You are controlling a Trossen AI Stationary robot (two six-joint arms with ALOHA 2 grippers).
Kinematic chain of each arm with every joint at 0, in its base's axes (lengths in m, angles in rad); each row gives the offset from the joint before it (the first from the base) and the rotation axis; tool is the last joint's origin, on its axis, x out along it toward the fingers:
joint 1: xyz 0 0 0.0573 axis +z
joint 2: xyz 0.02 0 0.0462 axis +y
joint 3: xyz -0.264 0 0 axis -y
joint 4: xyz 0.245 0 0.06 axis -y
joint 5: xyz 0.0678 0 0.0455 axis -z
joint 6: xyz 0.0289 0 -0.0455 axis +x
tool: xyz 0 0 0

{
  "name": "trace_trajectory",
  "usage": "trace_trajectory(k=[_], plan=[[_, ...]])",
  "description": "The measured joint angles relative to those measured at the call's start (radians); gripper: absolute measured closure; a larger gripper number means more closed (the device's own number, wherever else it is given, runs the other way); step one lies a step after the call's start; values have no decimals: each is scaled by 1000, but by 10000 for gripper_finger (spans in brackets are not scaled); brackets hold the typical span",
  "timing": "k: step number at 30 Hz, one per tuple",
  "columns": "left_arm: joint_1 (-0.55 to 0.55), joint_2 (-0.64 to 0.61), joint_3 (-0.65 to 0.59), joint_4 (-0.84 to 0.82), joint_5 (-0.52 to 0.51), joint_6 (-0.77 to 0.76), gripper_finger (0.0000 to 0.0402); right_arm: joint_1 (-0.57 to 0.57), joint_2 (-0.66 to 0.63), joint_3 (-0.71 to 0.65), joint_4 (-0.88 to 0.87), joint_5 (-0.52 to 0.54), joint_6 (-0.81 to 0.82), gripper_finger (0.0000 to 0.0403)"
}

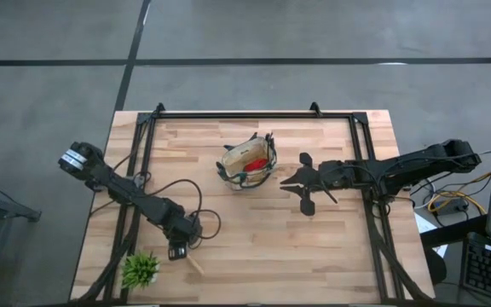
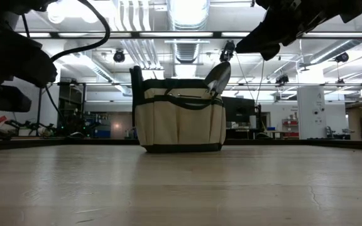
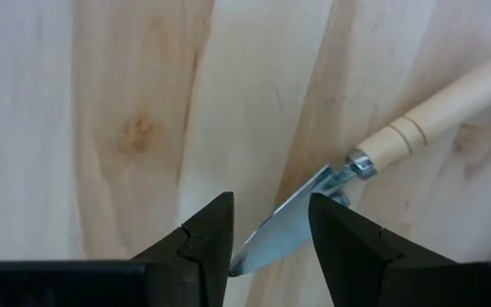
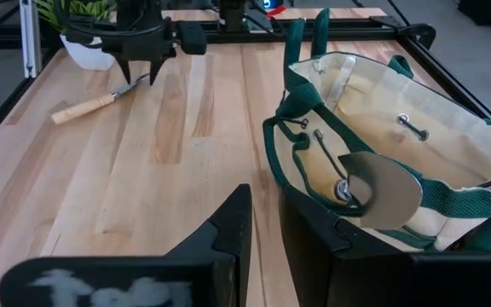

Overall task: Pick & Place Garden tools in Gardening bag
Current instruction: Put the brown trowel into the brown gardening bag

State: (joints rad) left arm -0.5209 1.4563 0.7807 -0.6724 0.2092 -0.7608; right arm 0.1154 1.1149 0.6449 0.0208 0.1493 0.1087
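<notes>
A trowel with a silver blade (image 3: 292,223) and a wooden handle (image 3: 437,115) lies flat on the table near the front left; it also shows in the high view (image 1: 193,261). My left gripper (image 3: 269,230) is open and points down, with one finger on each side of the blade's tip. The tan gardening bag (image 1: 247,162) with green trim stands upright at mid-table. Another trowel's blade (image 2: 219,78) sticks up out of the bag, and a red item (image 1: 259,162) lies inside. My right gripper (image 1: 285,182) is nearly shut and empty, above the table just right of the bag.
A spiky green plant in a white pot (image 1: 141,269) stands at the front left corner, close to my left gripper. A black cable (image 1: 196,205) loops over the table by the left arm. Bare wood lies between the trowel and the bag.
</notes>
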Motion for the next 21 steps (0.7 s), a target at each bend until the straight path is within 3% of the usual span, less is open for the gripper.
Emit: trace_trajectory(k=[4, 21], plan=[[-1, 0, 0, 1, 50, -45, 245, 0, 0, 0, 0, 0, -2, 348], [-55, 16, -73, 139, 62, -135, 249, 0, 0, 0, 0, 0, -4, 350]])
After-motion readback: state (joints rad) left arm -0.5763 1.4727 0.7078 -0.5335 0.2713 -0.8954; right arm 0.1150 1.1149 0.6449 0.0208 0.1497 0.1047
